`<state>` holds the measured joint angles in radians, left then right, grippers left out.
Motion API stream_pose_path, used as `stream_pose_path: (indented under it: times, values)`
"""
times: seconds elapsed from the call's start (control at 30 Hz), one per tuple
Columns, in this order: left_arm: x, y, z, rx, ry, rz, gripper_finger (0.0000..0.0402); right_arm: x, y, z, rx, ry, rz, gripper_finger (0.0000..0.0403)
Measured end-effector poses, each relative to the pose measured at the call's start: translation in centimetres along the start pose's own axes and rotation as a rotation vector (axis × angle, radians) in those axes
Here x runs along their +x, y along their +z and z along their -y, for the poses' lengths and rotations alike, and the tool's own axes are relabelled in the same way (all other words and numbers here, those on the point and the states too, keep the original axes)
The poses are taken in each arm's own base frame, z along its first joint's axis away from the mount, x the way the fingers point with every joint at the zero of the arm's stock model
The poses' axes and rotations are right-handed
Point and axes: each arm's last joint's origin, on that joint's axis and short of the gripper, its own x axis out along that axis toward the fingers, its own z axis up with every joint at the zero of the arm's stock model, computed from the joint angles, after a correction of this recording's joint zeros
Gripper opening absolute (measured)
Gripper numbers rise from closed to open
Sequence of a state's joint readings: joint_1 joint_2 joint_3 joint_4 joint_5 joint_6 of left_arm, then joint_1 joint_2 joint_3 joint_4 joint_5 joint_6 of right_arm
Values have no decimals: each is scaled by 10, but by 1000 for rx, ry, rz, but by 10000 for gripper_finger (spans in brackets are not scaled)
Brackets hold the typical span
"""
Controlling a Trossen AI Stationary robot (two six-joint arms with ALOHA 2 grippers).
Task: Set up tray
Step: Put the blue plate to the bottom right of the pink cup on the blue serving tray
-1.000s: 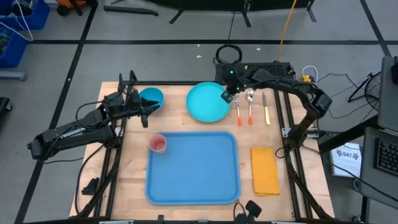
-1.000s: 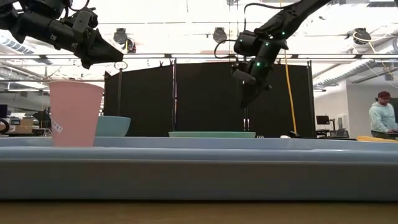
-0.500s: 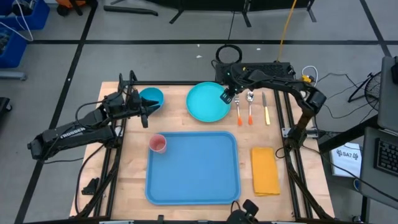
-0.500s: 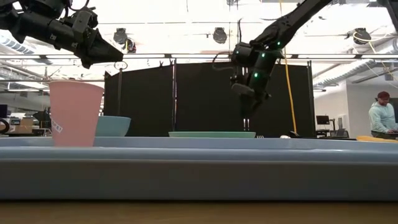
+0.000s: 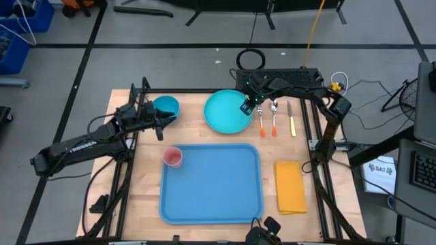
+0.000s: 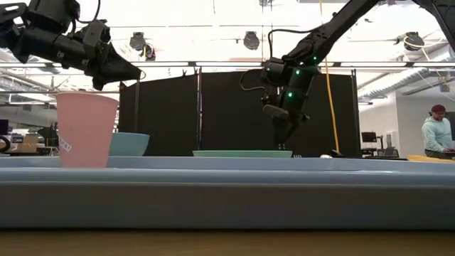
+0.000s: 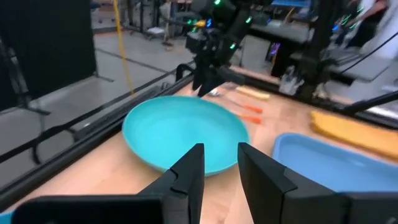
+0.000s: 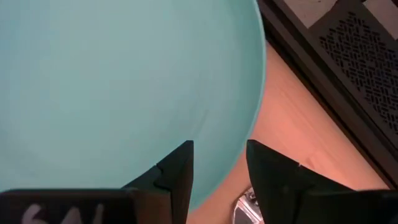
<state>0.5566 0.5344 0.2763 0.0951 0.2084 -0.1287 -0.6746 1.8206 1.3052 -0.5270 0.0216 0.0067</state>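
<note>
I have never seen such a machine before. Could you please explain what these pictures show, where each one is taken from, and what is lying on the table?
Two dark robot arms work at a wooden table. One camera looks down from above, one looks level along the tabletop, and one sits on each wrist.

On the table lie a blue tray with a pink cup in its corner, a turquoise plate, a blue bowl, cutlery and a yellow napkin.

The right gripper hangs open over the plate's edge, holding nothing. The left gripper waits beside the bowl, empty too.

A turquoise plate (image 5: 227, 111), blue bowl (image 5: 166, 106), pink cup (image 5: 173, 157), cutlery (image 5: 274, 117) and yellow napkin (image 5: 290, 186) sit on the table (image 5: 143, 177).
</note>
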Motion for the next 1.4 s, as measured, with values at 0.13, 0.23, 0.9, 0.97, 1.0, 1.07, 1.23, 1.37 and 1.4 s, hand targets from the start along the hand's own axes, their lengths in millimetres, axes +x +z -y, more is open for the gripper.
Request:
stream_pose_path:
  times: [0.13,0.23,0.9,0.97,1.0,1.07,1.23,1.37,1.4]
  values:
    - [-2,-4,-3,-15,-10,8,102,0,0,0,-1,0,0,141]
    - [-2,-14,-8,-37,21,8,102,0,0,1,2,-1,1,141]
    - [-4,-48,-18,-127,15,69,102,16,-20,9,47,17,-24,141]
    - [-4,-48,-18,-125,15,68,102,19,-23,7,57,56,-16,141]
    - [-4,-48,-18,-124,15,68,102,20,-24,7,58,74,-9,141]
    - [-4,-48,-18,-123,15,68,102,22,-26,6,62,104,-4,138]
    - [-4,-48,-18,-127,15,68,102,24,-26,4,82,121,15,116]
    - [-4,-48,-18,-127,16,67,102,24,-25,4,75,116,35,87]
    - [-4,-48,-18,-127,16,67,102,25,-24,4,74,114,50,76]
